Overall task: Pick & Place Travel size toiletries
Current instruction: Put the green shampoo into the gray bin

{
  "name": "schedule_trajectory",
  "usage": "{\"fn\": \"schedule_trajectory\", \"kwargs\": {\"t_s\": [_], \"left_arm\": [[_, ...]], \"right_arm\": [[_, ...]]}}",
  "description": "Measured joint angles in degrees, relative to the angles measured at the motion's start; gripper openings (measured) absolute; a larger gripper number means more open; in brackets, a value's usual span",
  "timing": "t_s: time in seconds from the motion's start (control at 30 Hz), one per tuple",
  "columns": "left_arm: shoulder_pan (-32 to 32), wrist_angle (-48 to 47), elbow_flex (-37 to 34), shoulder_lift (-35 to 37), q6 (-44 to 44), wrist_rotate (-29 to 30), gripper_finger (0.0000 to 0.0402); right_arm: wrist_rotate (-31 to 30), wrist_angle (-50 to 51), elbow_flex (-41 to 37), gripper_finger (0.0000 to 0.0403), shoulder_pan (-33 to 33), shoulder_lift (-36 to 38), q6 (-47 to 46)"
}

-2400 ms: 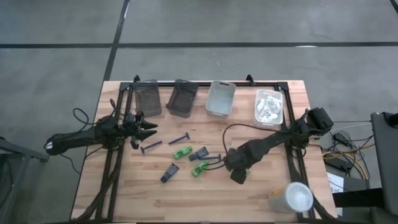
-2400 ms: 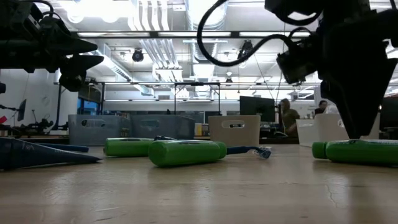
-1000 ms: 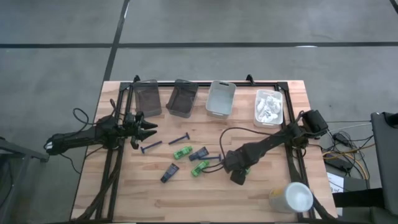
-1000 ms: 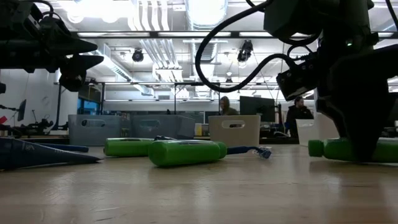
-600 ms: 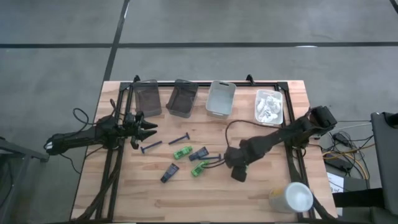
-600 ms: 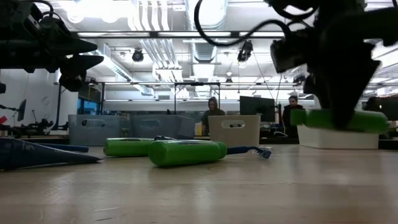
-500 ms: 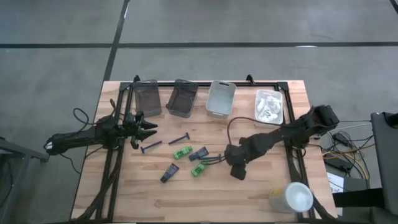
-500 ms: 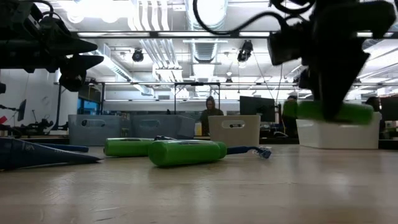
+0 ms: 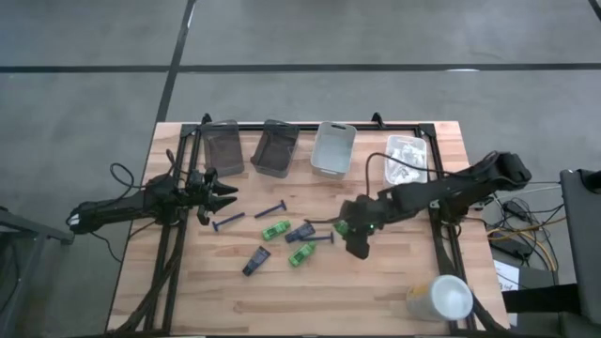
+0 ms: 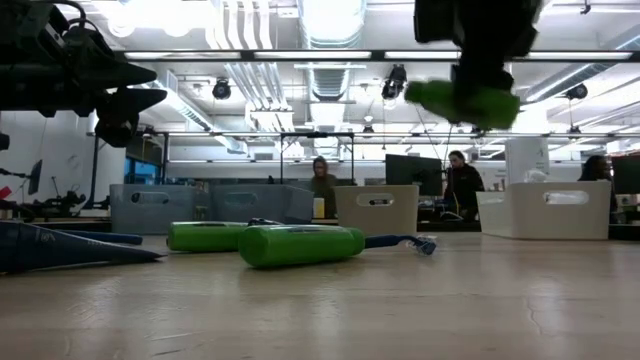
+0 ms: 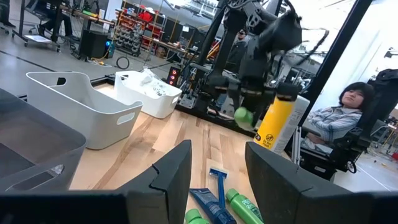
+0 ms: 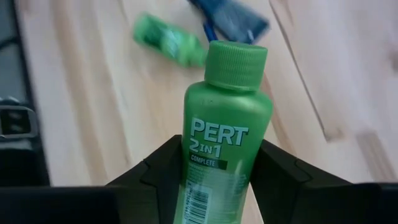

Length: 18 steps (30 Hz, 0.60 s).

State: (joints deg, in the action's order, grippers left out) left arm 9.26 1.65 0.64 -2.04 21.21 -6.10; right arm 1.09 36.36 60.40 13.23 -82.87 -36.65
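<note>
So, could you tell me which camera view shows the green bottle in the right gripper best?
The right wrist view: the green bottle fills it, label readable, between the right gripper's fingers. The low view shows it blurred in the air, the high view only a green speck, the left wrist view a distant cap.

The wooden worktop [image 9: 394,282] stood on a grey concrete floor [image 9: 376,38] crossed by dark seams. Beyond the worktop, bright ceiling lights [image 10: 330,15] and pale ducts [image 10: 240,75] ran overhead. Behind it sat people [image 10: 320,180] at what seemed to be monitors [image 10: 412,172].
</note>
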Motion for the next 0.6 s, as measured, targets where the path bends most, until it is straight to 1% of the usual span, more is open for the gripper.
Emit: {"fn": "schedule_trajectory", "kwargs": {"t_s": [0.13, 0.27, 0.43, 0.6], "left_arm": [[0.0, 0.0, 0.0, 0.0, 0.0, 0.0, 0.0156], [0.0, 0.0, 0.0, 0.0, 0.0, 0.0, 0.0156], [0.0, 0.0, 0.0, 0.0, 0.0, 0.0, 0.0156], [0.0, 0.0, 0.0, 0.0, 0.0, 0.0, 0.0156]], "right_arm": [[0.2, -3.8, 0.0, 0.0153, -1.0, 1.5, 1.5], [0.2, -6.4, 0.0, 0.0162, -1.9, 2.3, 3.1], [0.4, -6.9, 0.0, 0.0167, -2.8, 2.5, 4.2], [0.5, -7.2, 0.0, 0.0156, -3.7, 2.5, 6.2]]}}
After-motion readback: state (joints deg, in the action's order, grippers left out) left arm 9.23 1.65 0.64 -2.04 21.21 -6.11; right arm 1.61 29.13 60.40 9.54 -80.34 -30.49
